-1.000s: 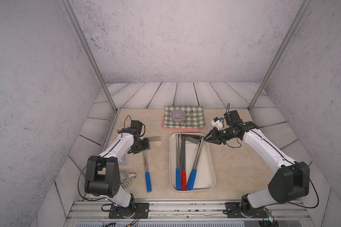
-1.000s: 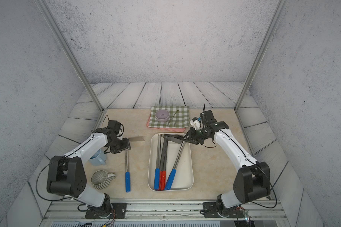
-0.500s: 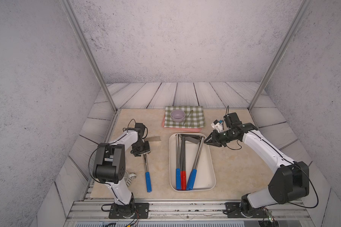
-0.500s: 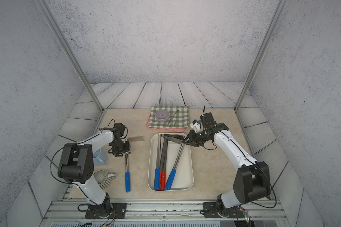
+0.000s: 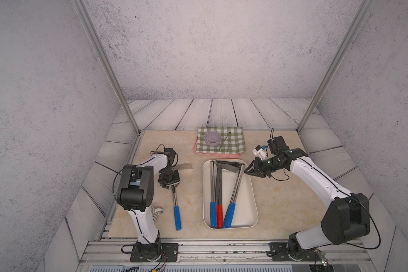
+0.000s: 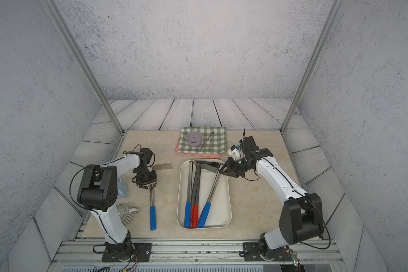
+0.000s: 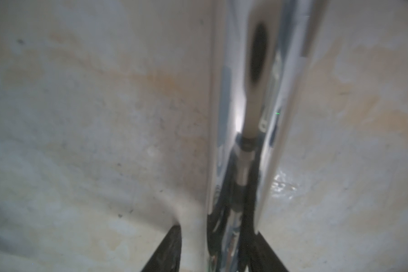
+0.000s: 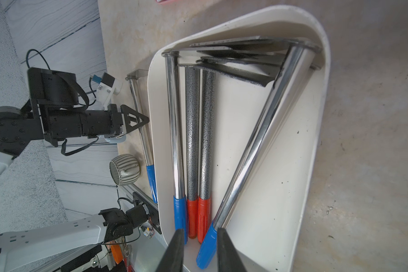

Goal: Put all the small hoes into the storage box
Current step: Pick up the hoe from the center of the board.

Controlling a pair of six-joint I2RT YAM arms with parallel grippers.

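Straddling the small hoe [image 5: 174, 199], which lies on the table [image 5: 280, 207] beside the storage box [image 5: 243, 202] in both top views, the left gripper [image 5: 172, 186] points down; its wrist view (blurred) shows one finger [image 7: 169, 245] clear of the shaft, unclenched; the right gripper [image 8: 198, 237] stands parted, empty, at the box's rim.

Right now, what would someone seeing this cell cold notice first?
The cream storage box in the middle of the table draws the eye first. A bundle of hoes with blue and red grips lies in it, and the right gripper is open and empty at its far corner. To its left, the blue-gripped small hoe lies on the table, with the left gripper straddling its shaft near the head.
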